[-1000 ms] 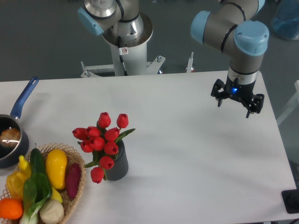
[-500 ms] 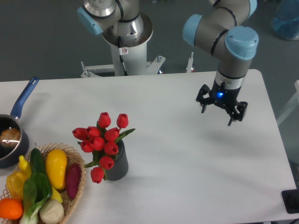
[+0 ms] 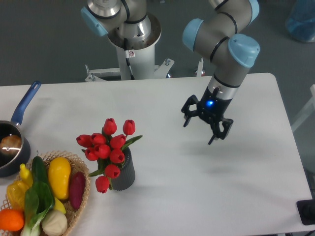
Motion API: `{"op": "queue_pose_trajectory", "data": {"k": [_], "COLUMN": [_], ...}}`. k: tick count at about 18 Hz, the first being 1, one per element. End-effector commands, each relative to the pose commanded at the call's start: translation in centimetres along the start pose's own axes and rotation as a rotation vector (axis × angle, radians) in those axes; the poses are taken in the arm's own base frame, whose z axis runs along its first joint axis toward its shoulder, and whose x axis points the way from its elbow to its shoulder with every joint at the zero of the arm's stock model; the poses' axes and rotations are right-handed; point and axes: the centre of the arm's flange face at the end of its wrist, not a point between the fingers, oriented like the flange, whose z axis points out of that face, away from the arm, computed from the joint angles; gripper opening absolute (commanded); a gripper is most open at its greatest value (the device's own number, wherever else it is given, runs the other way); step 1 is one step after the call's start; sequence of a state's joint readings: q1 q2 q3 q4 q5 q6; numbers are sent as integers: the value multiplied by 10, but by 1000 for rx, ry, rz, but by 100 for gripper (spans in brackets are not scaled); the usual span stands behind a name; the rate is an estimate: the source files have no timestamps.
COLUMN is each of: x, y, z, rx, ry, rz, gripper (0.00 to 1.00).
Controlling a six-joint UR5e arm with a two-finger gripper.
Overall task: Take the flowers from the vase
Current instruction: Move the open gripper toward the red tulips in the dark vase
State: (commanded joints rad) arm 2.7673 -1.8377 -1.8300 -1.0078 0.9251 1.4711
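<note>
Red tulip buds with green stems and leaves, the flowers (image 3: 109,150), stand in the small dark grey ribbed cylindrical vase (image 3: 124,172), far off to the side of the jaws and lower in the picture. One bud hangs over the vase's rim on the basket side.

The black two-finger gripper (image 3: 206,122) has travelled across the white tabletop (image 3: 197,187) in the last second: from near the far edge of the tabletop, where it was a second ago, it has come steadily toward the bunch, and the wrist has turned on the way. Its jaws are spread wide and hold nothing. It seems to hang above the surface, judging by the soft shadow below it, though from this one view I cannot tell its height for sure. I judge this as the approach step: the flowers and vase have not moved, and the grasp is not yet begun.

Between the jaws and the bunch lies only bare tabletop, so nothing blocks the path. Beyond the vase, on the side away from the jaws, sits the round wicker basket (image 3: 78,162) filled with colourful vegetables, almost touching the vase, and further off the dark pot with a blue handle (image 3: 22,110). The basket's closeness leaves little room on that side, and a careless pull at the stems could tip the light vase.
</note>
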Motion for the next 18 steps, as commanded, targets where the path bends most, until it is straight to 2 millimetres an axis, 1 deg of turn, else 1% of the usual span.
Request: {"op": "queue_pose_trajectory", "data": {"k": [1,3,6,8,10,12,14,15,18], "x": [4,12,19,21,21,20,21,20,28], "y": [-4,-16,-30,-41,-52,-59,-63,-62,-70], "z": [2,13,22,24,23,19,19,22,41], "rx": [-1,-1,35,142,263,354,381,384,404], "ry": [4,23,42,63,80,87,93,98,139], "rz": [7,29,48,44,38,40,41,39,44], "gripper": [100,100,100,100,100,100,100,100,100]}}
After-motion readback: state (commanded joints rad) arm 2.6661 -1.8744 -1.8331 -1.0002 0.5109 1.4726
